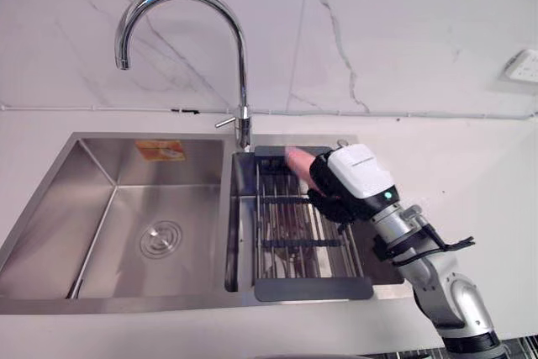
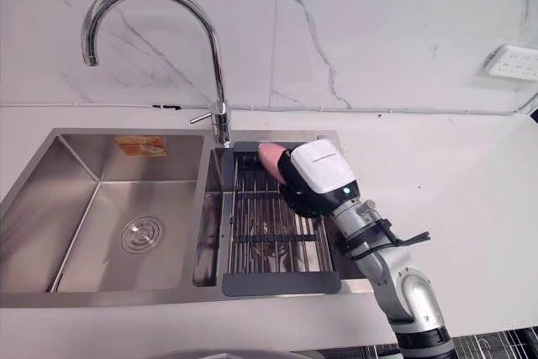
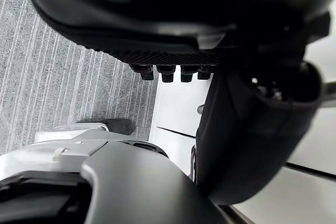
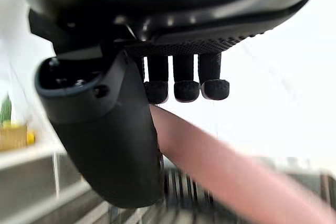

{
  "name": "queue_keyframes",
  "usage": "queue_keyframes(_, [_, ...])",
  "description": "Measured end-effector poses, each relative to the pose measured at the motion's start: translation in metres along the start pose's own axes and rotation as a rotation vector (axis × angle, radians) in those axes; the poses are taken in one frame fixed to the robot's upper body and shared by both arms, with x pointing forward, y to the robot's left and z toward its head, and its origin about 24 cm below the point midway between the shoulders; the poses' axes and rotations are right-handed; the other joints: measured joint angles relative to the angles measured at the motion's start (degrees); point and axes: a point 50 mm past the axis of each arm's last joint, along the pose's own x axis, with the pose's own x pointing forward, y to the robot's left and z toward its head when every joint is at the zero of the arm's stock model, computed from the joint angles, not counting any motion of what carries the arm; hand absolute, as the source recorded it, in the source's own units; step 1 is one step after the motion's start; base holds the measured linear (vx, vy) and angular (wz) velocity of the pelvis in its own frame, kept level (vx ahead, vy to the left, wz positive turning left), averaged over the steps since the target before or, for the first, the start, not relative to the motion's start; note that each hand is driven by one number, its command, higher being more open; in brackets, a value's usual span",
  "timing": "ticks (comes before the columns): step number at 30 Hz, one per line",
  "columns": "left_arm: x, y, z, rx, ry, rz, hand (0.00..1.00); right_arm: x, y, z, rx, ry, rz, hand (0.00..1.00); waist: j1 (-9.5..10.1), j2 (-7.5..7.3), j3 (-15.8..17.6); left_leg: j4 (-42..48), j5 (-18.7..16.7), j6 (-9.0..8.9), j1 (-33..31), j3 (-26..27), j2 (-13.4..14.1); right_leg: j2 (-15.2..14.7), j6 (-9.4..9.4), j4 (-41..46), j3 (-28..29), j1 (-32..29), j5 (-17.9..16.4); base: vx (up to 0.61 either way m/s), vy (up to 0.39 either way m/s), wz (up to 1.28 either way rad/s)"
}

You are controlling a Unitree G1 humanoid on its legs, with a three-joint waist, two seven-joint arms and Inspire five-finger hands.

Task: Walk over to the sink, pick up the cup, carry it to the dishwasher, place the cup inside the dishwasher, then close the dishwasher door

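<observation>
A pink cup lies on its side on the wire rack over the sink's right basin, at the rack's far end. My right hand is down on it from the right and covers most of it. In the right wrist view the cup runs between the thumb and the fingers, which are nearly straight above it. My left hand hangs at my side with relaxed fingers above grey carpet.
The steel double sink has a bare left basin with a drain. A tall curved faucet stands behind the divider. White counter extends to the right, and a wall socket sits on the marble wall.
</observation>
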Motion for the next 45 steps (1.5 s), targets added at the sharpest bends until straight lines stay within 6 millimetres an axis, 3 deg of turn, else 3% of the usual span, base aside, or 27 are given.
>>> queue_keyframes(4, [0.000,-0.001,0.000,-0.001,-0.006,0.001,1.00,-0.003,-0.017,-0.009,-0.005,0.034,-0.085,0.00,-0.43,0.13,0.08,1.43,-0.50,0.28,0.20,-1.36,0.38,0.40,-0.26,0.20,-0.52,1.05,-0.17,-0.01,-0.012,0.12])
queue_keyframes(6, [-0.001,-0.003,-0.004,-0.041,0.001,0.003,1.00,-0.003,-0.021,-0.012,-0.015,0.033,-0.103,0.00,0.25,1.36,0.74,11.75,-6.18,0.38,-1.98,-0.47,2.06,1.60,-1.12,0.91,1.87,1.86,-0.87,-0.08,-0.015,-0.40])
queue_keyframes(8, [-0.001,-0.008,-0.002,-0.107,-0.012,0.007,1.00,0.002,-0.029,-0.013,-0.002,-0.003,-0.129,0.00,-0.75,2.74,2.03,19.65,-9.23,0.50,-6.06,-2.68,3.61,2.79,-1.91,2.86,3.11,-0.01,-1.48,-0.15,0.016,-0.36])
queue_keyframes(9, [-0.001,-0.008,0.000,-0.111,-0.019,0.009,1.00,0.005,-0.030,-0.013,0.002,-0.017,-0.129,0.00,-0.28,2.80,2.23,20.78,-9.32,0.45,-6.60,-3.37,3.67,2.96,-2.11,3.41,4.56,-0.95,-1.45,-0.20,0.018,-0.80])
queue_keyframes(10, [-0.001,-0.006,-0.003,-0.114,-0.012,0.012,1.00,0.011,-0.032,-0.012,0.003,-0.044,-0.130,0.00,0.42,3.13,2.33,20.09,-9.72,0.09,-5.80,-4.64,3.59,3.54,-2.24,3.37,7.48,-1.67,-0.53,-0.18,0.022,-1.21])
queue_keyframes(12, [-0.004,-0.004,-0.011,-0.106,0.010,0.016,1.00,0.013,-0.036,-0.013,0.007,-0.061,-0.139,0.00,0.24,3.35,2.53,18.71,-10.15,0.04,-3.79,-4.29,2.67,3.67,-2.01,2.81,11.02,-2.33,0.91,-0.18,0.059,-1.21])
queue_keyframes(13, [-0.006,-0.005,-0.017,-0.095,0.026,0.007,1.00,0.014,-0.043,-0.016,-0.005,-0.066,-0.158,0.00,0.05,3.64,2.45,18.93,-10.83,0.50,-3.95,-6.73,1.24,3.44,-1.60,4.20,14.30,-4.94,1.75,-0.16,0.093,-0.93])
queue_keyframes(16, [-0.006,-0.003,-0.015,-0.083,0.024,0.004,1.00,0.012,-0.049,-0.022,0.005,-0.038,-0.187,0.00,-1.01,3.32,2.64,21.04,-11.40,0.90,-6.65,-5.35,0.03,2.49,-1.30,5.97,15.14,-8.04,1.60,-0.18,0.101,-0.46])
queue_keyframes(17, [-0.005,-0.002,-0.013,-0.088,0.020,0.004,1.00,0.011,-0.051,-0.025,0.018,-0.009,-0.204,0.00,-1.11,4.32,2.95,21.35,-10.29,2.92,-7.24,-3.56,1.11,1.95,-2.85,5.34,11.46,-7.85,-1.54,-0.17,0.093,-0.49])
queue_keyframes(18, [-0.005,-0.005,-0.013,-0.093,0.020,-0.002,1.00,0.013,-0.051,-0.025,0.024,-0.006,-0.211,0.00,-0.75,5.02,3.36,20.71,-9.84,3.31,-6.84,-2.16,2.06,1.59,-3.53,6.87,8.20,-8.19,-2.55,-0.16,0.088,-0.86])
queue_keyframes(20, [-0.007,-0.002,-0.019,-0.176,0.029,0.021,1.00,0.025,-0.047,-0.019,0.042,-0.067,-0.208,0.00,1.55,5.81,3.55,19.35,-9.35,2.76,-5.36,3.69,5.15,-1.21,-6.08,22.38,-1.53,-10.76,-5.70,-0.15,0.083,-1.29])
queue_keyframes(22, [-0.007,0.003,-0.020,-0.192,0.029,0.034,1.00,0.026,-0.046,-0.015,0.054,-0.094,-0.219,0.00,1.82,5.30,3.06,18.38,-8.62,1.99,-5.36,4.99,6.36,-1.94,-5.24,25.78,-3.01,-8.52,-8.55,-0.07,-0.003,-0.73])
queue_keyframes(23, [-0.008,0.008,-0.020,-0.204,0.028,0.048,1.00,0.026,-0.044,-0.012,0.069,-0.108,-0.229,1.00,1.85,4.39,2.37,17.41,-7.85,1.25,-5.53,5.78,6.88,-2.34,-4.99,24.78,-3.29,-5.72,-9.47,-0.02,-0.151,-0.56])
queue_keyframes(26, [-0.006,0.022,-0.012,-0.247,0.014,0.092,1.00,0.030,-0.038,-0.010,0.116,-0.093,-0.233,1.00,2.35,1.19,0.39,17.29,-6.26,-0.61,-8.26,7.11,6.55,-1.85,-1.47,11.03,-4.50,-0.26,-8.95,-0.01,-0.213,-0.39])
queue_keyframes(27, [-0.004,0.016,-0.007,-0.272,0.007,0.077,1.00,0.032,-0.032,-0.017,0.125,-0.054,-0.193,1.00,2.79,1.36,0.45,16.82,-5.72,-1.03,-8.23,6.88,6.53,-0.95,0.53,6.49,-4.40,1.74,-7.50,-0.01,-0.212,-0.18])
queue_keyframes(31, [-0.003,0.010,-0.006,-0.355,0.007,0.083,1.00,0.030,-0.013,-0.034,0.149,0.046,-0.050,1.00,3.32,1.91,0.45,13.78,-3.80,-2.42,-6.24,5.77,6.97,1.02,-0.57,3.25,-4.53,4.06,-6.20,-0.04,-0.124,0.01])
queue_keyframes(38, [-0.003,-0.004,-0.005,-0.365,0.001,0.048,1.00,0.040,-0.018,-0.021,0.221,-0.038,0.023,1.00,3.90,0.67,0.33,5.83,1.82,-2.65,-4.99,-0.06,4.70,1.21,-0.79,0.38,-10.14,6.71,-5.65,-0.01,-0.039,0.41])
queue_keyframes(43, [-0.003,-0.005,-0.002,-0.366,-0.027,0.048,1.00,0.045,-0.026,-0.022,0.223,-0.041,-0.003,1.00,5.13,0.52,0.74,9.42,1.18,-1.15,-9.47,-3.88,3.56,0.23,0.26,0.78,-15.39,8.08,-6.84,-0.01,0.021,0.68])
queue_keyframes(44, [-0.002,-0.005,-0.001,-0.343,-0.033,0.045,1.00,0.043,-0.028,-0.026,0.216,-0.024,-0.007,1.00,4.97,0.45,1.16,10.53,0.64,-0.03,-9.97,-1.73,3.97,-0.54,0.90,1.67,-17.54,8.76,-7.54,-0.01,0.062,0.91])
queue_keyframes(45, [-0.002,-0.005,0.000,-0.344,-0.036,0.043,1.00,0.041,-0.029,-0.029,0.208,-0.013,-0.009,1.00,4.91,0.47,1.22,10.85,0.64,-0.01,-9.97,-0.20,4.38,-1.03,1.26,2.36,-18.58,8.98,-7.96,0.03,0.108,0.93])
